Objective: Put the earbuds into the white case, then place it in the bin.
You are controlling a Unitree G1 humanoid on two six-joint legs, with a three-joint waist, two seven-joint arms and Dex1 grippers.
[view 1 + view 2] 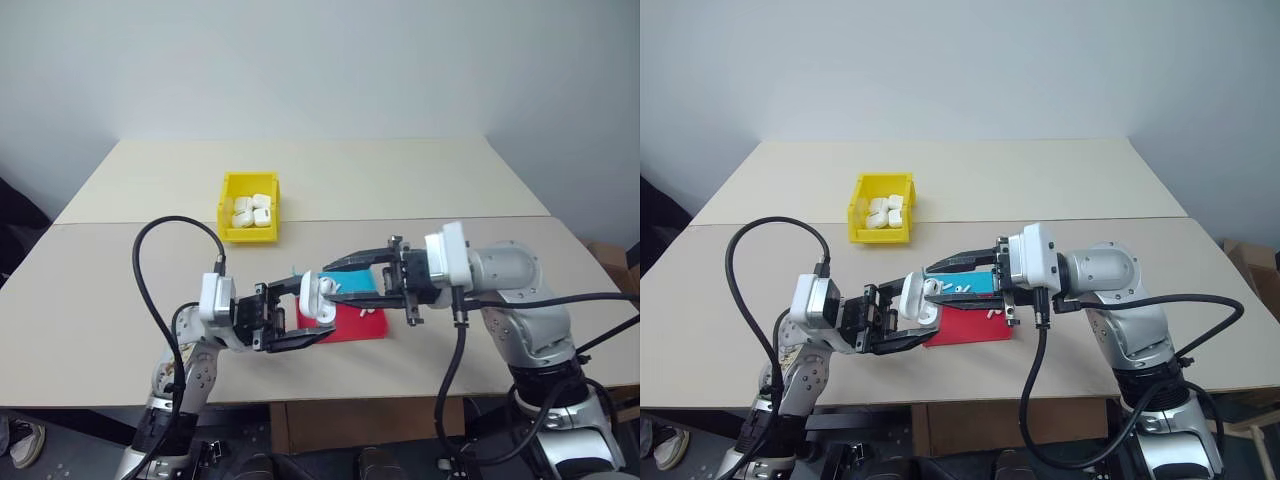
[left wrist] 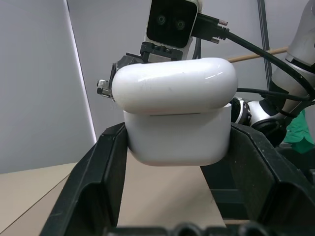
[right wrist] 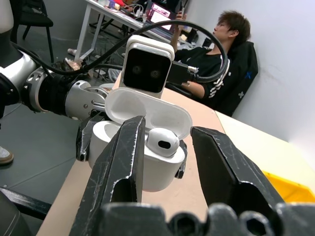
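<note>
Black fingers of the right gripper [image 3: 165, 162] stand part-open either side of an earbud [image 3: 162, 141] sitting in the open white case [image 3: 147, 147], lid tipped back. The left gripper [image 2: 174, 162] clamps that case in the air, over the table's near side. The yellow bin [image 1: 249, 207] sits mid-table, beyond both.

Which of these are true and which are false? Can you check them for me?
1. The left pincer holds the white case. True.
2. The case's lid is shut. False: it is flipped open, with an earbud sitting in it.
3. The yellow bin is empty. False: white cases lie in it.
4. A red and blue tray lies under the pincers. True.
5. The right pincer is shut. False: its fingers stand apart.
</note>
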